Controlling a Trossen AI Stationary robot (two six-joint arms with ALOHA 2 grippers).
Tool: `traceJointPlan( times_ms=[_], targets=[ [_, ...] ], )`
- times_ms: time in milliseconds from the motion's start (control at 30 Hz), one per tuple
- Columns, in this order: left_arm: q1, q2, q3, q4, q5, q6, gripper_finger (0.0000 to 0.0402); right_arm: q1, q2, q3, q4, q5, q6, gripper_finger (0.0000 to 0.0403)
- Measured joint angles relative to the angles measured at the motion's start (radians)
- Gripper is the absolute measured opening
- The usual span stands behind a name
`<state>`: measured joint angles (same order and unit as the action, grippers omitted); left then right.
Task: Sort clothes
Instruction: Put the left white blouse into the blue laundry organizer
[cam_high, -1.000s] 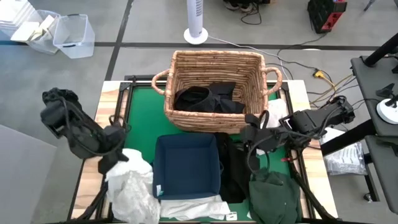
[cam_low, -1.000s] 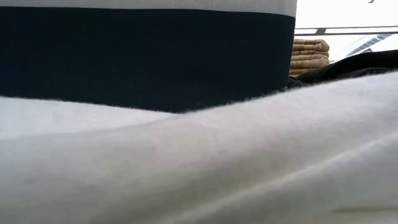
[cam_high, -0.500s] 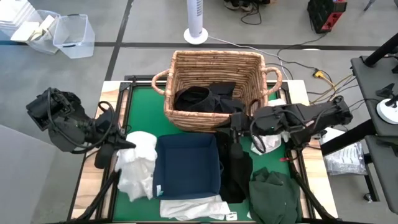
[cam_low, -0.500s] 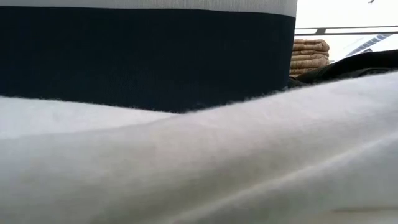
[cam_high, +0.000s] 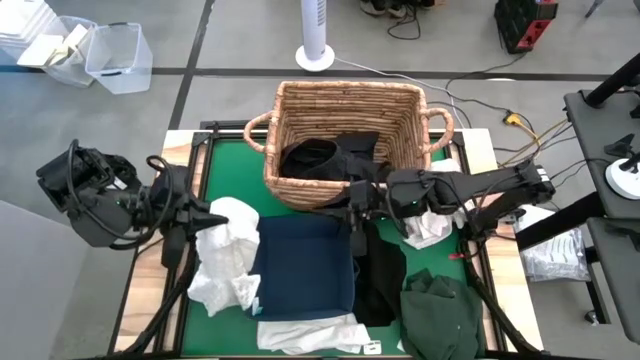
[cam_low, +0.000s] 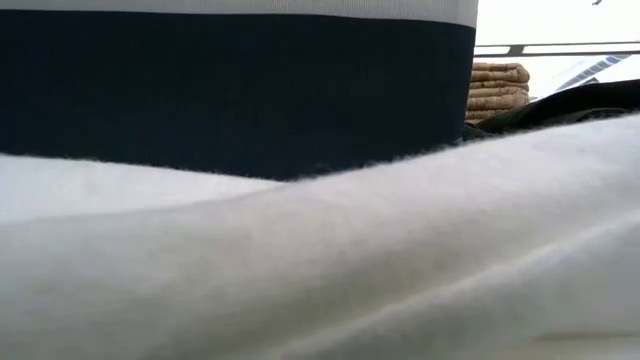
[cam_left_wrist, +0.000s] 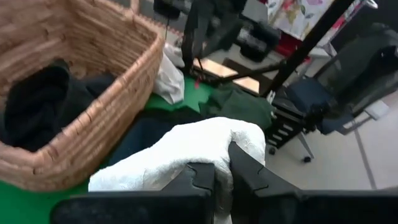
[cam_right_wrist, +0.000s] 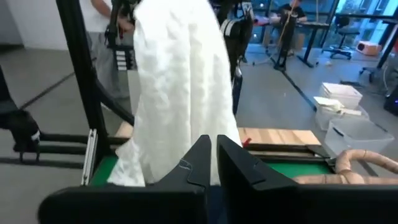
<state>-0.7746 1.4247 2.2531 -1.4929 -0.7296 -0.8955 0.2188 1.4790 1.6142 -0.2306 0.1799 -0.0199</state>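
My left gripper (cam_high: 210, 213) is at the table's left, shut on a white garment (cam_high: 226, 258) that hangs beside the navy bin (cam_high: 300, 268). The right wrist view shows this white garment (cam_right_wrist: 180, 81) too. My right gripper (cam_high: 356, 205) is by the near wall of the wicker basket (cam_high: 345, 130), nearly shut on nothing. Black clothes (cam_high: 335, 160) lie inside the basket. A second white garment (cam_high: 305, 334) lies on the table's near edge. A dark green one (cam_high: 440, 312) lies near right, and a small white one (cam_high: 430, 226) lies right. My left gripper pinches a bunched upper fold of the white garment (cam_left_wrist: 239, 134) between its two fingers (cam_left_wrist: 202, 177), coming level from the table's left. The cloth hangs slack below it, over the bin's left edge. My right gripper holds nothing, coming from the table's right. A black garment lies on the table.
The low view is filled by the white garment (cam_low: 320, 260) lying at the near edge and by the bin's wall (cam_low: 230, 90). A green mat (cam_high: 225, 165) covers the table. The basket stands at the far middle, with the bin just in front of it.
My left gripper has risen from the near left and moved right toward the bin, lifting the white garment off the table so that it now hangs. My right gripper has moved left along the basket's near wall.
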Motion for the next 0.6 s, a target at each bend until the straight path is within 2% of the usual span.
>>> traceJointPlan(
  times_ms=[100,300,433,600],
  targets=[
    [0.001,0.018,0.033,-0.001,-0.050,0.030,0.0000,0.000,0.018,0.000,0.047,-0.001,-0.006,0.0053],
    [0.007,0.052,0.098,-0.001,-0.117,0.086,0.0000,-0.001,0.051,0.001,0.161,0.004,-0.011,0.0151],
    [0.020,0.062,0.094,0.039,-0.162,0.141,0.0000,-0.004,0.070,0.000,0.222,0.004,-0.016,0.0210],
    [0.071,0.083,0.093,0.077,-0.191,0.182,0.0000,-0.004,0.095,0.000,0.286,0.004,-0.042,0.0254]
  ],
)
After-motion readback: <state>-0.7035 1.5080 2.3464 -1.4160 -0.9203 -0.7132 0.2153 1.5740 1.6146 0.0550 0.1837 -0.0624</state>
